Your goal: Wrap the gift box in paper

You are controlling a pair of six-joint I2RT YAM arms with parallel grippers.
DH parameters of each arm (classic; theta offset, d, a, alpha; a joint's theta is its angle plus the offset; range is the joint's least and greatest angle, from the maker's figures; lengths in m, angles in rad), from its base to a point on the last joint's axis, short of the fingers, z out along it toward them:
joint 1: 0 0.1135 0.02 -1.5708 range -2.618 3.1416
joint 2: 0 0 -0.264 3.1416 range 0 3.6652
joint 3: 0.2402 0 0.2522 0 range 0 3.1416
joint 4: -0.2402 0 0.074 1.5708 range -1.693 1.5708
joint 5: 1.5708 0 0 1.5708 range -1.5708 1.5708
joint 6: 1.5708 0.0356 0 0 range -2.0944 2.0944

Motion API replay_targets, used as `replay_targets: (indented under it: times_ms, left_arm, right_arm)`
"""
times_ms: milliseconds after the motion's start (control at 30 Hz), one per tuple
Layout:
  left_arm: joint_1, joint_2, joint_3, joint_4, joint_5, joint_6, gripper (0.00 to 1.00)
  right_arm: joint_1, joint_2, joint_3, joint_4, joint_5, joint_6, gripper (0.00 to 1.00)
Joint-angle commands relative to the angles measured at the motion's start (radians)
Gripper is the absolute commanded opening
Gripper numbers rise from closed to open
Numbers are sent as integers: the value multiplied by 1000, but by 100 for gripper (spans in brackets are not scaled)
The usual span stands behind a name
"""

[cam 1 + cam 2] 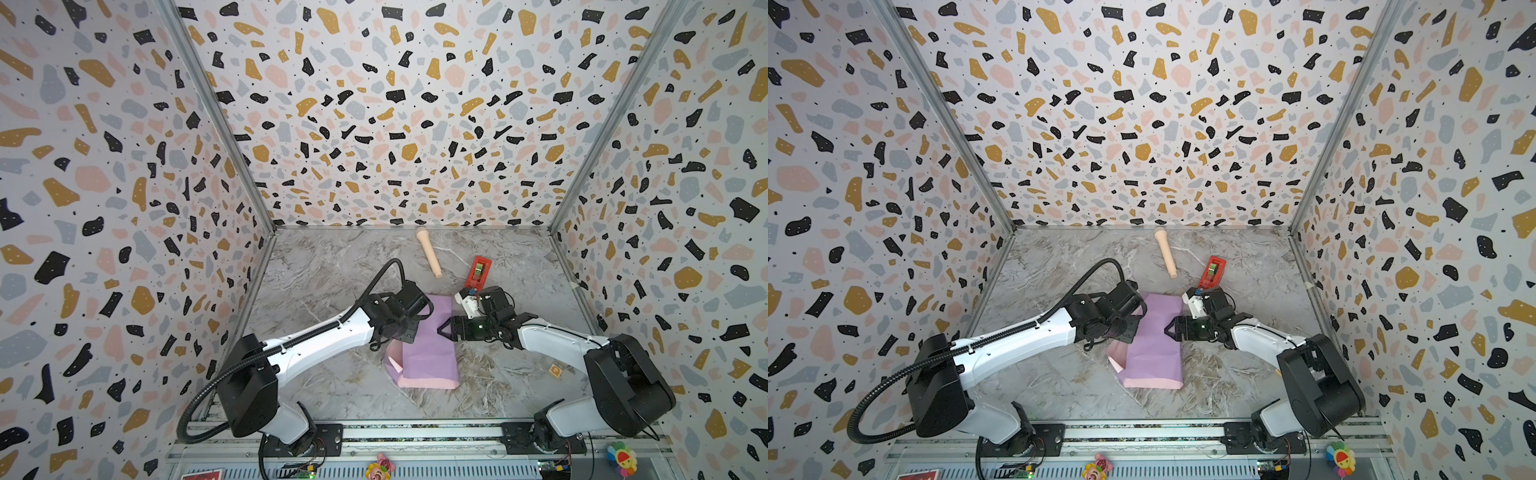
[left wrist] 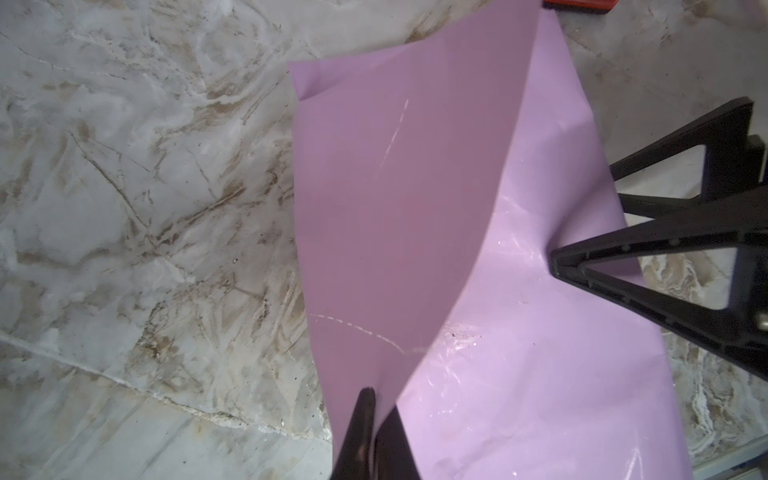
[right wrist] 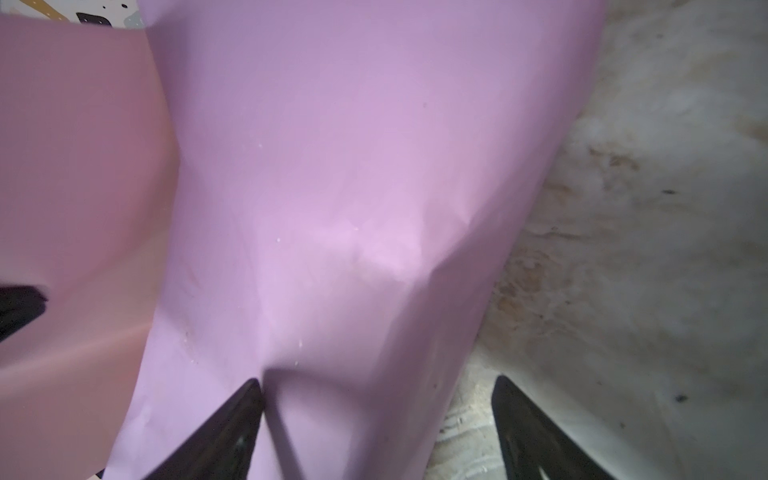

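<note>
from my screen the paper [image 1: 428,357] lies in the middle of the marble table [image 1: 324,270]. its lilac face is up and it is folded over itself. the pink face shows as a strip along the near edge and as a small flap on the left side, in both top views. the gift box is hidden from me. in the right wrist view a raised corner pushes up under the paper [image 3: 428,266], and i cannot tell what makes it.

my left gripper [image 2: 368,411] sits over the paper's far left corner. its jaws are pressed together and clamped on a flap of the sheet, which curves up off the rest of the paper.

my right gripper [image 1: 444,329] is at the paper's right edge, about midway along it, with its jaws wide apart. in the right wrist view one of its fingers [image 3: 232,428] touches the lilac face and dents it. the other finger is just off the paper's edge, over bare table. it grips nothing.

the red tape dispenser [image 1: 478,272] stands beyond the paper's far right corner. the beige toy microphone [image 1: 429,252] lies beyond the paper's far edge, apart from it.
</note>
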Motion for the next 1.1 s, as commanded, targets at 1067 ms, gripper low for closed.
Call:
replay_targets:
  times_ms: [1067]
  left_arm:
    - [-75, 97, 176, -171, -123, 35, 0]
  right_arm:
    - [35, 60, -28, -120, 80, -18, 86]
